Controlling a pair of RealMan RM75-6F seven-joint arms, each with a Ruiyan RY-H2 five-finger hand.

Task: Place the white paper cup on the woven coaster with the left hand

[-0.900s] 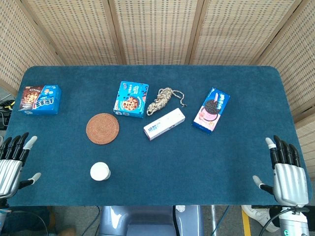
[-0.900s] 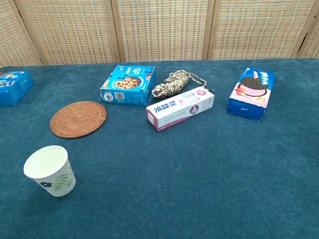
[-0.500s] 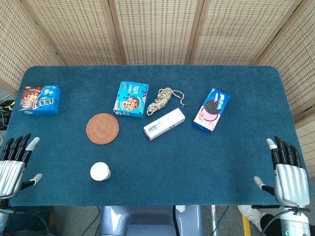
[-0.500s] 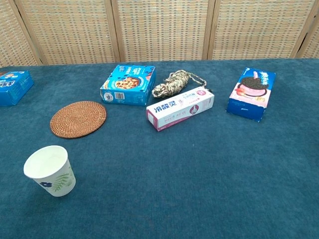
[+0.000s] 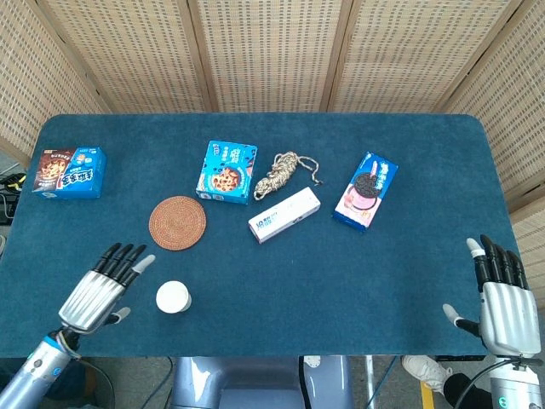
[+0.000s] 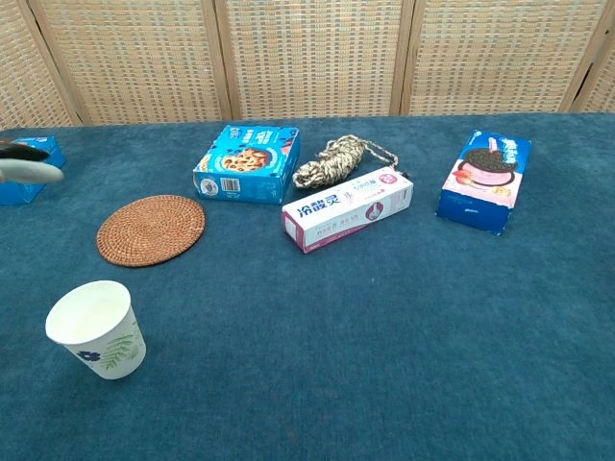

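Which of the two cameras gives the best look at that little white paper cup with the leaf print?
The chest view. There the white paper cup stands close, showing its open mouth, tapered side and blue-green leaf print. The head view looks straight down, so the cup is only a small white circle beside the left hand, below the round woven coaster.

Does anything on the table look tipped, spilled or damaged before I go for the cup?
Nothing stands out. The white paper cup stands upright near the front edge, apart from the woven coaster, which lies flat and bare. The left hand hovers open beside the cup, not touching it. The boxes and the rope bundle lie undisturbed.
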